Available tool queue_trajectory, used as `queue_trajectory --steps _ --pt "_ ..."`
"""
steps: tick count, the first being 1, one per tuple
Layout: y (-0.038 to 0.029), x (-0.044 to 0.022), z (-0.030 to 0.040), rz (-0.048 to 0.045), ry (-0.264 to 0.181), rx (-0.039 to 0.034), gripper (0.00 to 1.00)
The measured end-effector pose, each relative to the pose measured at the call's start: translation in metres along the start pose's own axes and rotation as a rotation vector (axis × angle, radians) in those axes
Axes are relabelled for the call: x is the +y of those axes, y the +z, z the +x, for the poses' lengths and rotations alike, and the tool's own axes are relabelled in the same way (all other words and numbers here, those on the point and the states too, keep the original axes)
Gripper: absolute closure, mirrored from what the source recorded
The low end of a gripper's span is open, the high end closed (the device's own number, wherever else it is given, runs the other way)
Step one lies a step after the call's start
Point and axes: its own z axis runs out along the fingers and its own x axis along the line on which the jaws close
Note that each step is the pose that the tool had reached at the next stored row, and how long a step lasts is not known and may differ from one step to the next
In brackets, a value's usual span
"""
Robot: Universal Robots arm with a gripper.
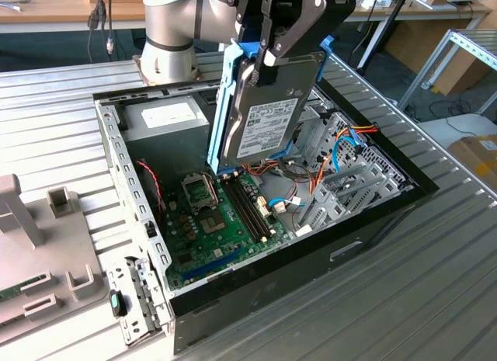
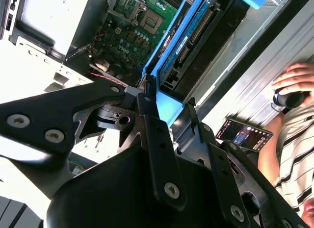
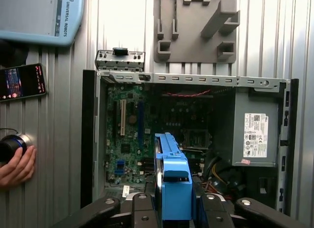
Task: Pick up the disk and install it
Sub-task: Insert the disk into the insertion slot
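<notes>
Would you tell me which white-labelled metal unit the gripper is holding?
The disk in its blue frame, held above the open case; the power supply sits mounted inside.

Pincer (image 2: 168, 98) clamps blue-framed disk (image 2: 196, 41); motherboard (image 2: 132, 22) beyond, phone (image 2: 244, 134) aside.

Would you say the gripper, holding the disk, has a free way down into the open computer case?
Probably yes: the gripper holds the disk on edge over the computer case, which lies open, with nothing between them.

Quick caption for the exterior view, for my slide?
Black gripper holds the silver-grey hard drive in its blue plastic carrier, tilted above the open black computer case.
</notes>
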Motion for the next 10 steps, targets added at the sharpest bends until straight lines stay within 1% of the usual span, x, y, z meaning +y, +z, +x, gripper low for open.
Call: queue_trajectory --steps 2,5,7,9,10 --pt "0.0 -0.0043 0.0001 0.0 0.0 0.0001 0.63" --pt "0.0002 -0.0176 0.0004 0.0 0.0 0.0 0.63" --pt "0.0001 -0.0183 0.0005 -0.0001 0.0 0.0002 0.63" --pt "0.0 -0.0183 0.0053 0.0 0.0 0.0002 0.63" --pt "0.0 -0.0182 0.0065 0.0 0.0 0.0001 0.63"
